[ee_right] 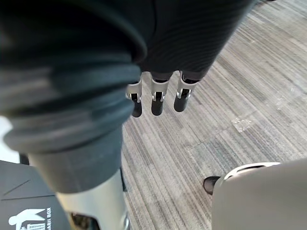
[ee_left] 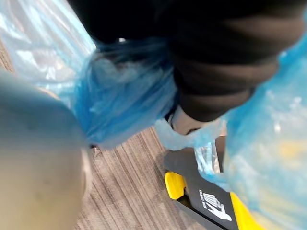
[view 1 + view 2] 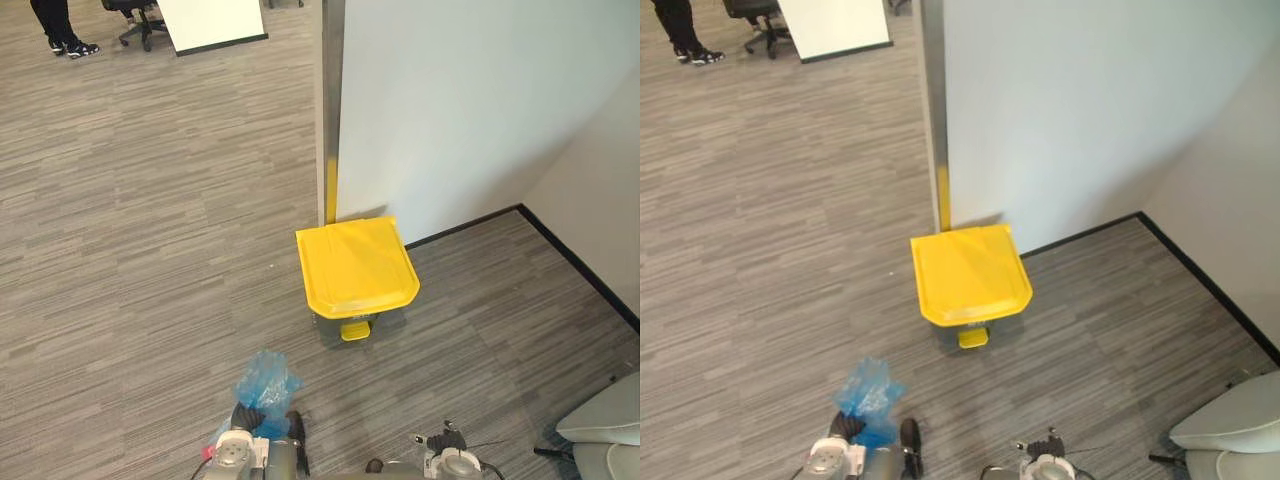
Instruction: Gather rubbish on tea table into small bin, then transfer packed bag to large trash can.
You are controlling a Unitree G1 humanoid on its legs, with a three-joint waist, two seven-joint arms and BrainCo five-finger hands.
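Note:
A large trash can with a shut yellow lid (image 3: 357,265) and a yellow pedal (image 3: 355,330) stands on the carpet against the partition, a short way ahead of me. My left hand (image 3: 247,415) is low in front of me, just short of the can and to its left. It is shut on the gathered neck of a blue plastic bag (image 3: 266,378). In the left wrist view the bunched bag (image 2: 124,105) hangs from the hand (image 2: 230,62), with the can's pedal (image 2: 175,184) beyond. My right hand (image 1: 156,98) hangs with relaxed fingers, holding nothing.
A white partition wall (image 3: 470,100) with a metal post (image 3: 332,100) rises behind the can. A black baseboard (image 3: 580,260) runs along the right wall. A pale grey seat (image 3: 605,430) is at the lower right. A person's legs (image 3: 60,25) and an office chair (image 3: 140,20) are far off.

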